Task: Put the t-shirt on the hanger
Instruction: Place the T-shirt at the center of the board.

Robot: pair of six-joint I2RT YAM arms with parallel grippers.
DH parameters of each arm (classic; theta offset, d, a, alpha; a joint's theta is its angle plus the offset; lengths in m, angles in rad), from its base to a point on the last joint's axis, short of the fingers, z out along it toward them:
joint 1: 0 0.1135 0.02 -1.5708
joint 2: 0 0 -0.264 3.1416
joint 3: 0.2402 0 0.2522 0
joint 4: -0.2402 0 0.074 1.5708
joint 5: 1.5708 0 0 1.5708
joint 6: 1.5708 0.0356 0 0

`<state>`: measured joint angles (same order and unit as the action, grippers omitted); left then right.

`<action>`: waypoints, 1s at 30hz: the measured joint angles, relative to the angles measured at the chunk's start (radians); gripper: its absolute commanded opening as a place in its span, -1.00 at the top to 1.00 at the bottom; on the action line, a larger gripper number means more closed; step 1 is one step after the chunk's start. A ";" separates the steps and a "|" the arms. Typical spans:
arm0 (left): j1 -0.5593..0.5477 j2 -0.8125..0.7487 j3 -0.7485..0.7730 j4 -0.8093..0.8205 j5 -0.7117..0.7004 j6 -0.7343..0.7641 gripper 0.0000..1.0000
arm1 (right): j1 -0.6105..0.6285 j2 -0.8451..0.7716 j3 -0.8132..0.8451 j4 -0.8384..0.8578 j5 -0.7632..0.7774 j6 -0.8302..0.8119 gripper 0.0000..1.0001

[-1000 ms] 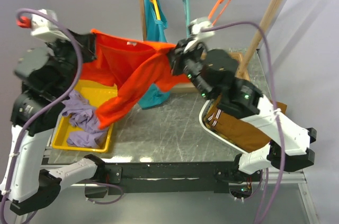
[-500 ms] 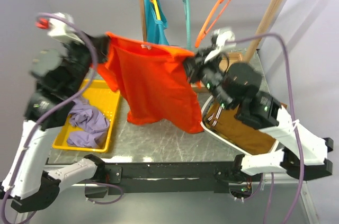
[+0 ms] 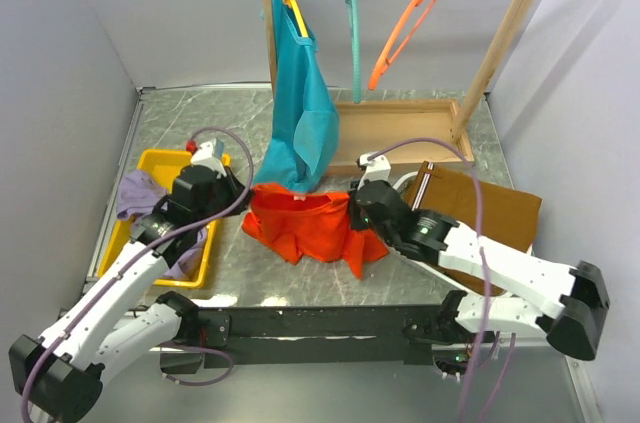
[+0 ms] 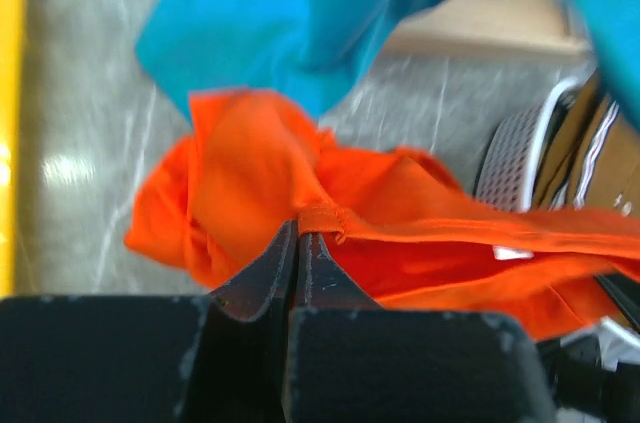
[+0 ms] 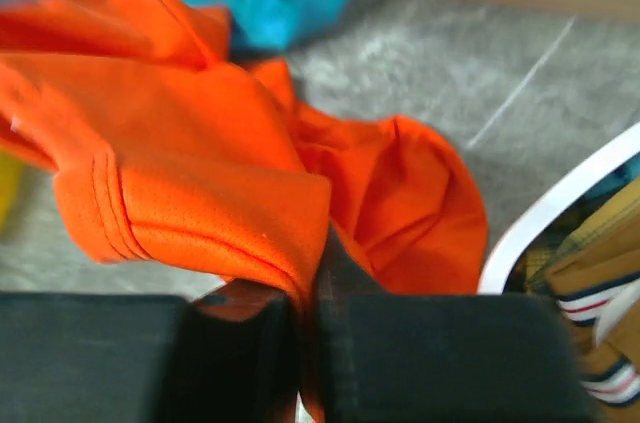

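Observation:
The orange-red t-shirt hangs bunched over the table in front of the rack. My left gripper is at its left edge; in the left wrist view it is shut on a hemmed edge of the t-shirt. At the cloth's right edge is my right gripper. The right wrist view shows that gripper pinching a fold of the t-shirt. The orange hanger hangs bare on the wooden rail at the top right, well above both grippers.
A teal t-shirt on a yellow hanger hangs down to just behind the orange cloth. A bare teal hanger hangs mid-rail. A yellow tray with lilac cloth sits left. A white basket of brown clothing stands right.
Both arms have dropped from high above the table to a little way above it. The t-shirt, held stretched in the air before, now hangs crumpled over the table between the grippers.

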<state>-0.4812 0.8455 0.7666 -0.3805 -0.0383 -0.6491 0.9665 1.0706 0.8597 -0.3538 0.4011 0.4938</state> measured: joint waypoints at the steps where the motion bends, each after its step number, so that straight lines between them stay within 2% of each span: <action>1: 0.000 -0.001 -0.029 0.008 0.012 -0.011 0.98 | -0.008 0.018 -0.010 0.001 -0.010 0.016 0.39; 7: 0.000 0.003 -0.072 0.069 0.065 -0.050 0.98 | -0.016 0.089 -0.011 0.020 -0.051 0.068 -0.22; 12: 0.000 0.019 -0.082 0.107 0.094 -0.053 0.98 | -0.016 0.039 -0.011 -0.008 -0.043 0.114 -0.49; 19: -0.001 0.088 -0.080 0.134 0.126 -0.050 0.98 | -0.016 -0.092 -0.007 -0.122 0.006 0.219 -0.56; 24: -0.008 0.168 -0.050 0.128 0.132 -0.047 0.98 | -0.016 -0.137 -0.007 -0.172 0.032 0.268 -0.63; 30: -0.024 0.182 -0.042 0.129 0.132 -0.047 0.98 | -0.018 -0.169 0.030 -0.222 0.066 0.294 -0.63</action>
<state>-0.5056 1.0271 0.7246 -0.2516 0.0937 -0.6956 0.9489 0.9012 0.8898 -0.5762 0.4675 0.7879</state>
